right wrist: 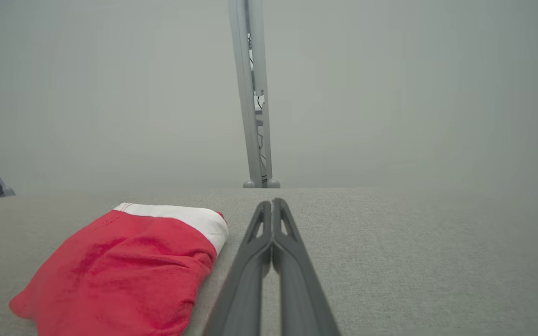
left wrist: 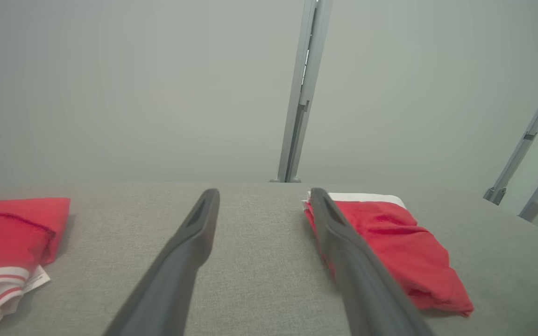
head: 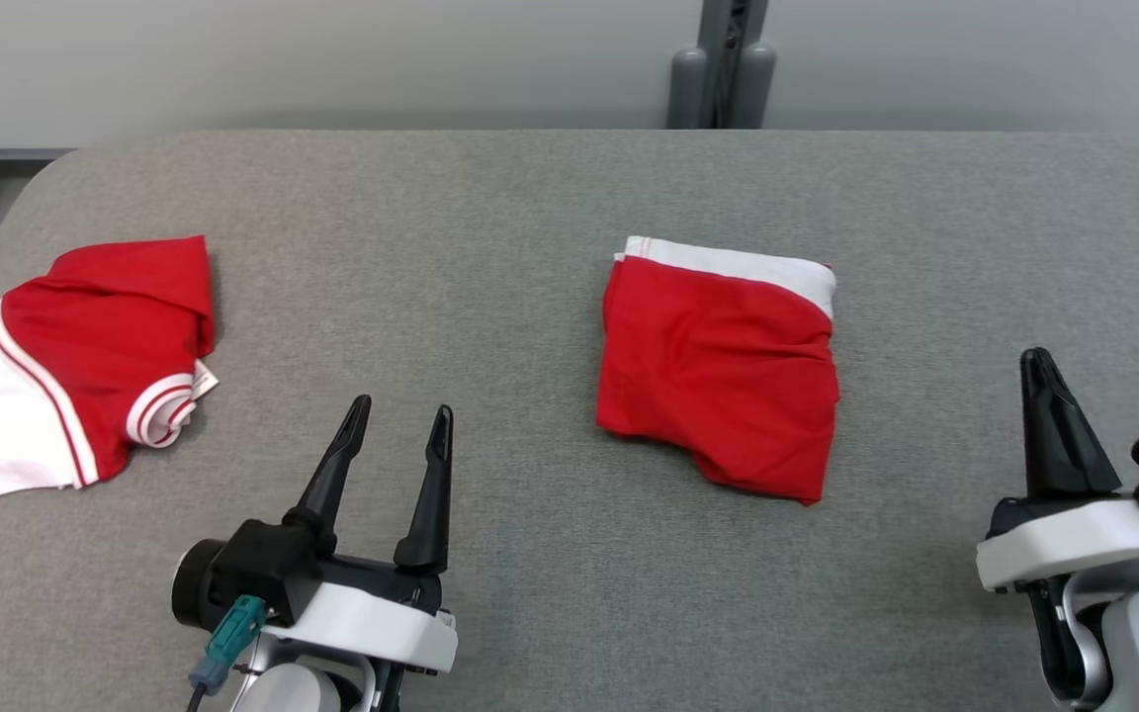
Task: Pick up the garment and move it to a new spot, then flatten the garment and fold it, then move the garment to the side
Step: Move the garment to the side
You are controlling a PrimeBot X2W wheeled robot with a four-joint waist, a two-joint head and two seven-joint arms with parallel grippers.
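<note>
Listed on the table point(head: 530, 198): one folded garment point(head: 718, 371), one crumpled garment point(head: 75, 361). Left gripper point(head: 402, 405) is held wide, right gripper point(head: 1037, 358) pressed together; nothing is gripped.

The folded garment point(head: 718, 381) is red with a white band on its far edge. The second garment point(head: 85, 356) is red and white; its white cuff has red stripes. The table point(head: 530, 198) is plain grey.

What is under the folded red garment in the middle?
The folded red garment rests on the grey fabric tabletop, which shows all around it. Whatever lies beneath or between its layers is covered by cloth.
</note>
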